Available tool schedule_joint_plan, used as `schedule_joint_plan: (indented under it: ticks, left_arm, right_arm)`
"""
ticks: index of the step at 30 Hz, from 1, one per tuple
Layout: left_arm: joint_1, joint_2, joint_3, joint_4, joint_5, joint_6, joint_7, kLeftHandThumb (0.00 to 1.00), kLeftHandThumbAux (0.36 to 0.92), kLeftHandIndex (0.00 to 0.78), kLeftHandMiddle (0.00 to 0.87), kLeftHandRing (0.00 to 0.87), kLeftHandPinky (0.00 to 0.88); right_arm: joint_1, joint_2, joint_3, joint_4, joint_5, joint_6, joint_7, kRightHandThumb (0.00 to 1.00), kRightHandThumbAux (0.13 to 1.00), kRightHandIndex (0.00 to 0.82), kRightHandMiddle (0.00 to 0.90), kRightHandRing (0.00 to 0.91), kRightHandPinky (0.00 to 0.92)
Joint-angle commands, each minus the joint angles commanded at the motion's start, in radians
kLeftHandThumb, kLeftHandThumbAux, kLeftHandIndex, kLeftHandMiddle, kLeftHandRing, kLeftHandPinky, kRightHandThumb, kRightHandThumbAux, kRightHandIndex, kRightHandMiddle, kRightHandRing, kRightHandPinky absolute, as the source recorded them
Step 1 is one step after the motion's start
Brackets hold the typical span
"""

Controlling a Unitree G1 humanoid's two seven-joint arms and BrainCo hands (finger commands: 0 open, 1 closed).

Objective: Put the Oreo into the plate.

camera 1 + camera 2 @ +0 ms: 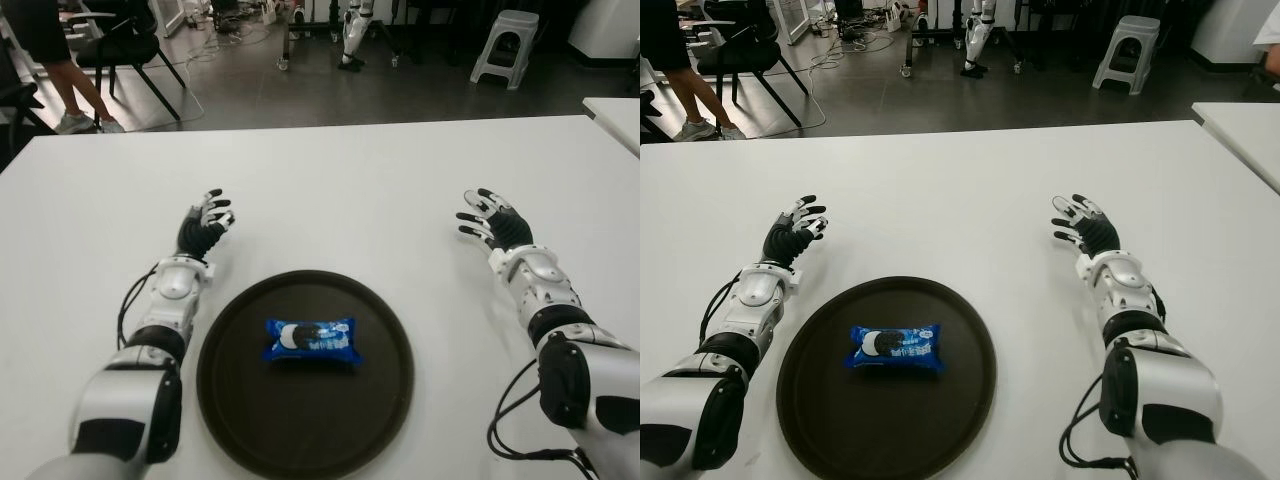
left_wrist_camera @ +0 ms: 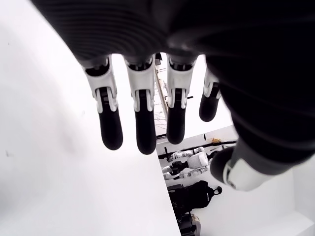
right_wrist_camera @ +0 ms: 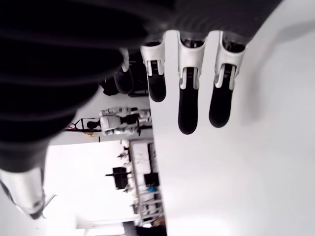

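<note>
A blue Oreo pack (image 1: 310,340) lies flat in the middle of a round dark plate (image 1: 305,440) near the table's front edge. My left hand (image 1: 205,225) shows over the white table just beyond the plate's left rim, fingers spread and holding nothing. Well to the right of the plate is my right hand (image 1: 490,218), also with relaxed, extended fingers and nothing in them. Both wrist views show straight fingers (image 2: 142,123) (image 3: 187,105) above bare tabletop.
The white table (image 1: 340,190) stretches wide behind the plate. A second white table corner (image 1: 615,110) stands at the far right. Beyond the far edge are a chair (image 1: 125,45), a person's legs (image 1: 65,85) and a white stool (image 1: 505,45).
</note>
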Motion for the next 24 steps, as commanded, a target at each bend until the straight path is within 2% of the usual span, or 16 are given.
schedule_joint_plan:
  ticks: [11, 24]
  left_arm:
    - [0.0, 0.0, -0.003, -0.001, 0.001, 0.001, -0.004, 0.06, 0.616, 0.144, 0.215, 0.233, 0.27]
    - [-0.002, -0.004, 0.006, -0.002, -0.012, 0.004, -0.02, 0.074, 0.618, 0.136, 0.216, 0.24, 0.286]
  right_arm:
    - [0.0, 0.001, 0.011, 0.001, -0.03, 0.006, 0.031, 0.0, 0.555, 0.124, 0.23, 0.28, 0.336]
    - [-0.002, 0.001, 0.013, 0.001, -0.033, 0.022, 0.042, 0.0, 0.556, 0.114, 0.228, 0.285, 0.359]
